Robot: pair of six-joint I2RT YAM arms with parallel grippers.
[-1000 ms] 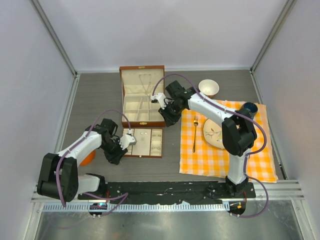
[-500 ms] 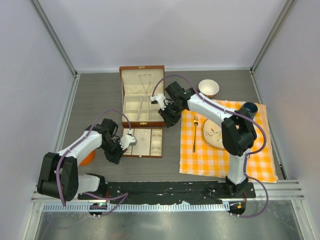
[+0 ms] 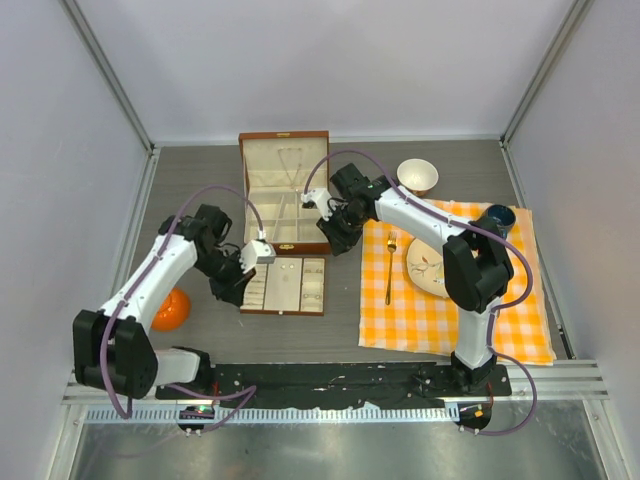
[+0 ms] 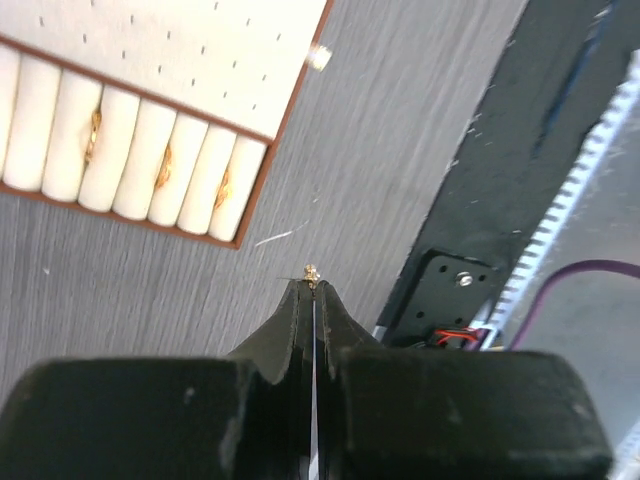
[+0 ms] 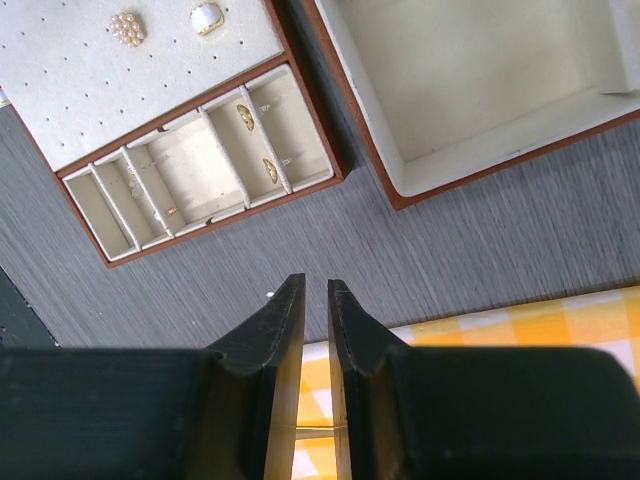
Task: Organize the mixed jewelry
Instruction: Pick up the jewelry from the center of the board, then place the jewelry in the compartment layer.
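Observation:
In the left wrist view my left gripper [image 4: 313, 286] is shut on a tiny gold stud [image 4: 311, 271] that pokes out at the very tips, above the grey table beside the tray's corner [image 4: 255, 190]. Gold rings [image 4: 165, 165] sit in the tray's cream rolls, and another small stud [image 4: 320, 57] lies on the table by its edge. From above, the left gripper [image 3: 236, 287] is at the tray's [image 3: 286, 285] left side. My right gripper [image 5: 316, 285] hovers over the table near the wooden box [image 5: 480, 100], its jaws slightly open and holding nothing. A pearl cluster [image 5: 127, 27] rests on the tray pad.
The open wooden box [image 3: 285, 195] stands behind the tray. An orange ball [image 3: 170, 310] lies under the left arm. On the checked cloth [image 3: 450, 310] are a gold fork [image 3: 389, 268], a plate [image 3: 425, 265] and a blue cup [image 3: 497, 216]. A white bowl [image 3: 417, 176] sits behind the cloth.
My left gripper has shut on the stud, and the left arm has raised and moved back, uncovering the orange ball. The right arm has stayed put.

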